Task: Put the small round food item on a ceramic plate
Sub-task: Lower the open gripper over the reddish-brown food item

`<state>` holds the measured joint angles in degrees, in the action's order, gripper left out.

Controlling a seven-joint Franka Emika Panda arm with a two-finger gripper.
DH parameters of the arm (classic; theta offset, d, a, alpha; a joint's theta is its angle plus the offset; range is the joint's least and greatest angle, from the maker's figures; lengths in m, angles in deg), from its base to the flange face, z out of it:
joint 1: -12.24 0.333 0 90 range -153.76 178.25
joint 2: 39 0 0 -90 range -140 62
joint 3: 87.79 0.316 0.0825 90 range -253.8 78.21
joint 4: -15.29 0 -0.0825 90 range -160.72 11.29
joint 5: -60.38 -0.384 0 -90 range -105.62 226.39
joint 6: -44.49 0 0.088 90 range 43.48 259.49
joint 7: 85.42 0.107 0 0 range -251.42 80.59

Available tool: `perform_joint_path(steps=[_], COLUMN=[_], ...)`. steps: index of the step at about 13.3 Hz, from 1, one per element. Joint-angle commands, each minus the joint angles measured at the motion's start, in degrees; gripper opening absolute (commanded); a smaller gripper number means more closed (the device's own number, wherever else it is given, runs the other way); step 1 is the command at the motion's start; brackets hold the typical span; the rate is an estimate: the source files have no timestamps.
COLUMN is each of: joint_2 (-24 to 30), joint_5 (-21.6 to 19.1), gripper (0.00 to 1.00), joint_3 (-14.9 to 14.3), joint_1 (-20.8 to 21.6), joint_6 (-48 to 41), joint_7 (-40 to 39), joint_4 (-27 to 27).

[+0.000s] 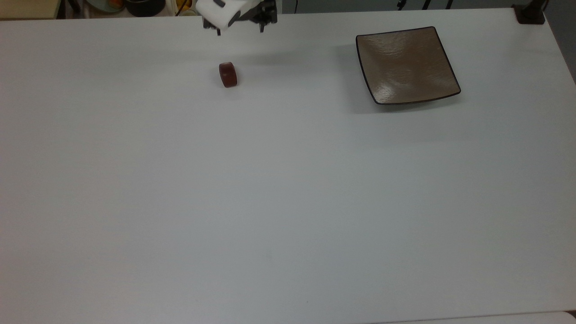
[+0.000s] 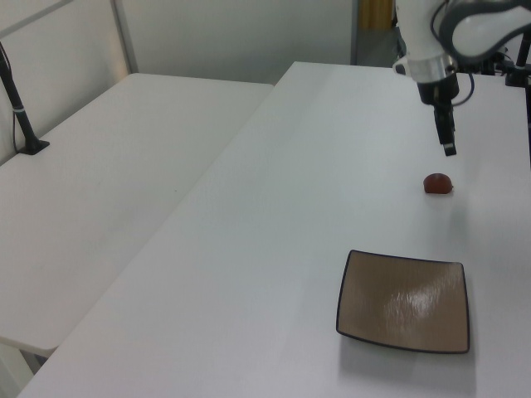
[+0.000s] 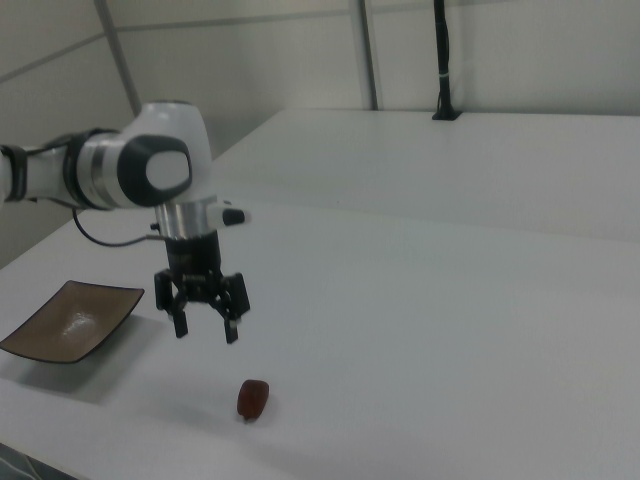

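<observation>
The small round food item [image 1: 228, 74] [image 2: 437, 183] [image 3: 253, 398] is a dark reddish-brown chunk lying on the white table [image 1: 270, 189]. My gripper [image 1: 240, 30] [image 2: 449, 148] [image 3: 206, 335] hangs open in the air above the table, a little behind the food item in the right view, with nothing between its fingers. The ceramic plate [image 1: 406, 65] [image 2: 406, 300] [image 3: 68, 320] is a square tan-brown dish with a dark rim; it sits at the top view's upper right, well apart from the food item, and holds nothing.
A second white table [image 2: 108, 191] adjoins at the left view's left. A black post [image 2: 18, 108] [image 3: 442, 60] stands on it. A dark mount [image 1: 530, 13] sits at the table's corner in the top view's upper right. Clutter lies beyond the far edge.
</observation>
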<state>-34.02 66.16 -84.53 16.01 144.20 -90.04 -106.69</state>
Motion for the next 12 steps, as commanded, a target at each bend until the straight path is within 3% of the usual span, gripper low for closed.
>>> perform_joint_path(steps=[1,4,10,12], joint_2=[1.9,0.9,-1.3,-1.6], joint_5=[0.9,1.0,1.6,1.6], gripper=[1.0,1.0,1.0,0.79], joint_3=[0.1,0.0,0.0,0.1], joint_1=[-3.4,-4.8,-5.3,-5.5], joint_6=[10.2,21.2,29.4,30.1], joint_7=[-4.2,-5.0,-6.1,-7.5], joint_4=[-8.2,-13.6,-17.3,-17.8])
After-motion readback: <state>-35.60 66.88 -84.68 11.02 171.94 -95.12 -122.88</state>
